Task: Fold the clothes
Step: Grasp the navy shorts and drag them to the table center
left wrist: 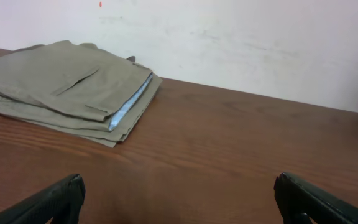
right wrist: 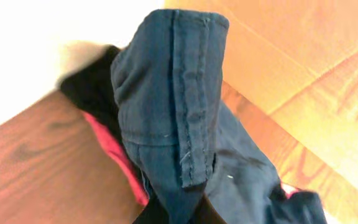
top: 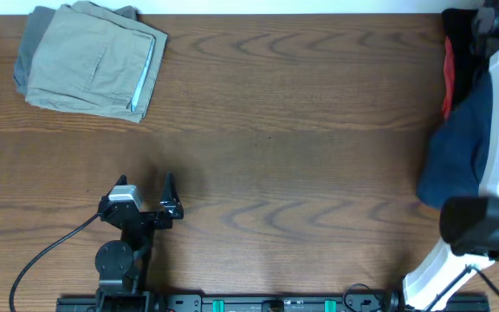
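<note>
**Navy shorts, one pair, drawn up from the unsorted heap: fold pending**

Location: navy shorts [right wrist: 173, 93] at the right edge of the overhead frame, heaped with a red garment [right wrist: 114, 149] and a black garment [right wrist: 89, 87].

Right pincer [right wrist: 174, 214]: narrow. It appears to be pinched on a seamed fold that stands up towards its camera, though the fingertips themselves are mostly under the cloth.

Left pincer [top: 144, 180]: wide and holding nothing, lower left of the overhead frame, well apart from all fabric.

Already done: khaki shorts [top: 93, 59], folded flat on a grey garment [top: 29, 48], upper left.

Handling note (judgement): one pinch on a bunched seam will drag the pair out crumpled, and the red piece may ride along. Carry the shorts to the bare middle of the worktop [top: 301, 130]. Bring the left pincer to a second point on the waistband, then spread the pair flat before any crease is made.
</note>
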